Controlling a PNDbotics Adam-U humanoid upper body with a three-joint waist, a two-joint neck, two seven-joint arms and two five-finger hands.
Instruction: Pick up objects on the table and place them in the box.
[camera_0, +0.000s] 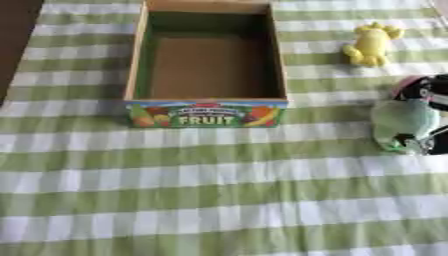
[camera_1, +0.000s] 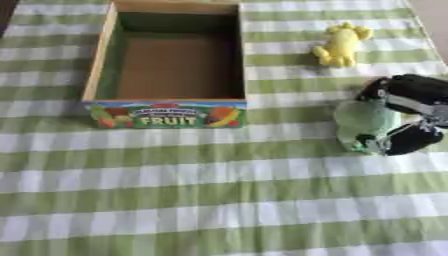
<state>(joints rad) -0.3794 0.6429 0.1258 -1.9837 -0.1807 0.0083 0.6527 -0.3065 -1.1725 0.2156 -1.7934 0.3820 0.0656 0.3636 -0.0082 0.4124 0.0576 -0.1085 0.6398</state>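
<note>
In the left eye view, the box (camera_0: 206, 102) is seen empty on the table (camera_0: 219, 200); the right hand (camera_0: 430, 95), right of the box, is cut off at the edge; in the right eye view, its fingers (camera_1: 411, 137) are curled round a pale green object (camera_1: 363, 122), presumably for carrying to the box; a yellow toy (camera_1: 339, 45) lies beyond, untouched; the green object's shape cannot be made out; the left hand is not shown.

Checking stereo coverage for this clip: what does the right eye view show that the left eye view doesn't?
The right eye view shows more of the right hand, fingers and thumb curled round the pale green object. The left eye view shows more of a dark strip beyond the cloth's left edge. Both show the empty FRUIT box, the yellow toy and the green checked cloth.
</note>
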